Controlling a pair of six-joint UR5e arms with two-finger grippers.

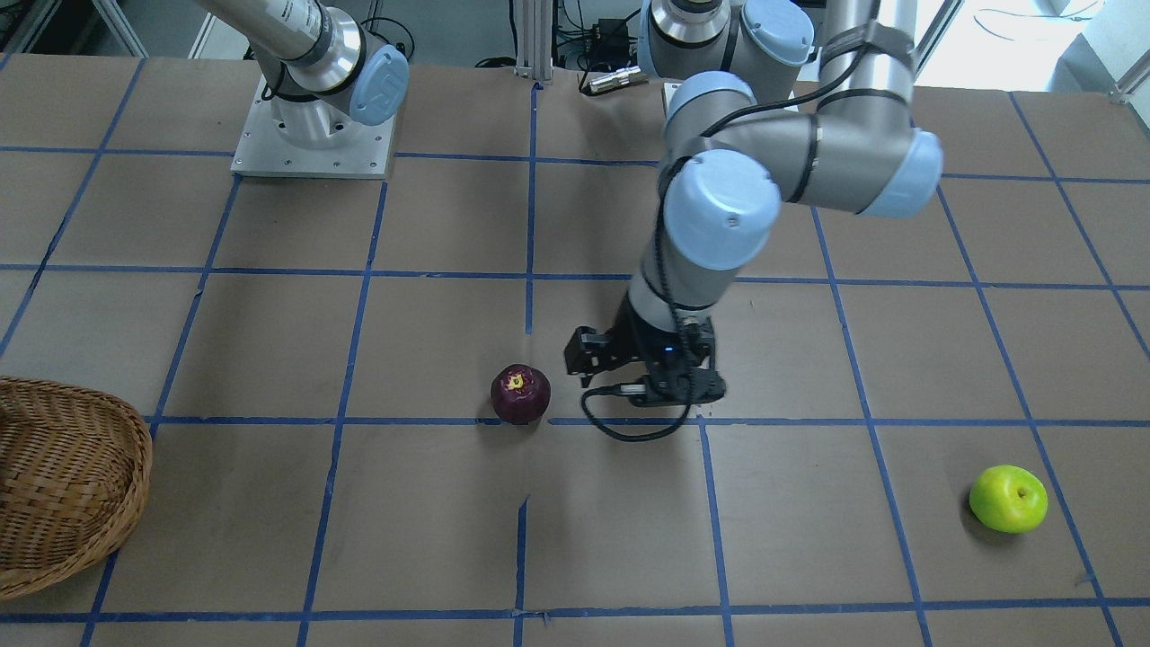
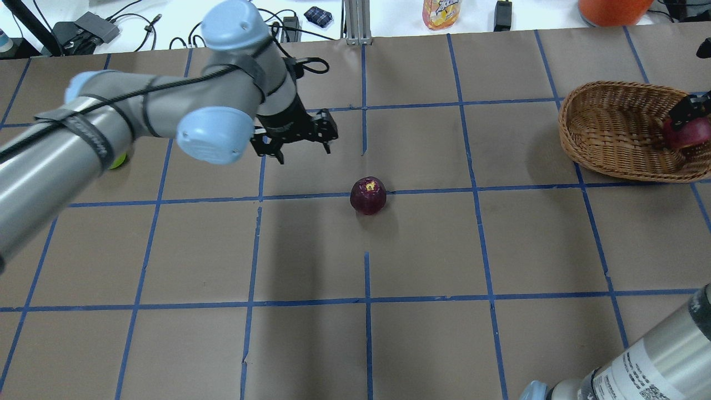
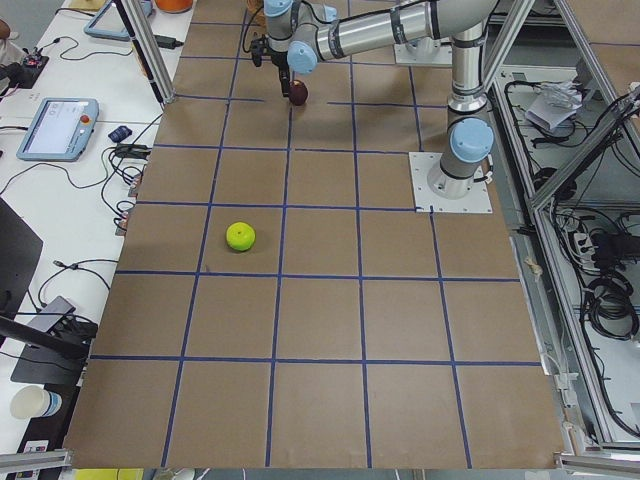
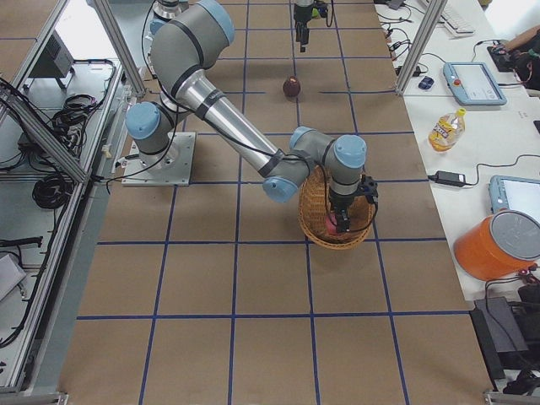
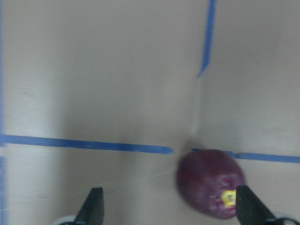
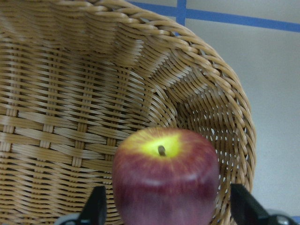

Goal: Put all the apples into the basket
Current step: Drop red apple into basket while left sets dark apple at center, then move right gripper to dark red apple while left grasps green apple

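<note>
The dark maroon apple (image 1: 520, 394) lies mid-table on a blue line and also shows in the overhead view (image 2: 367, 195). My left gripper (image 2: 303, 149) is open and hovers just beside it. In the left wrist view the apple (image 5: 211, 185) sits low, near the right fingertip (image 5: 248, 206). My right gripper (image 6: 166, 206) is opening around the red apple (image 6: 164, 173) inside the wicker basket (image 2: 611, 128). The lime green apple (image 1: 1008, 499) lies alone far on my left, mostly hidden by my left arm in the overhead view.
The right arm's base plate (image 1: 314, 135) stands at the table's back. A bottle (image 2: 441, 11) and an orange container (image 2: 611, 8) stand on the side bench past the far edge. The basket (image 1: 72, 485) sits near the table's right end.
</note>
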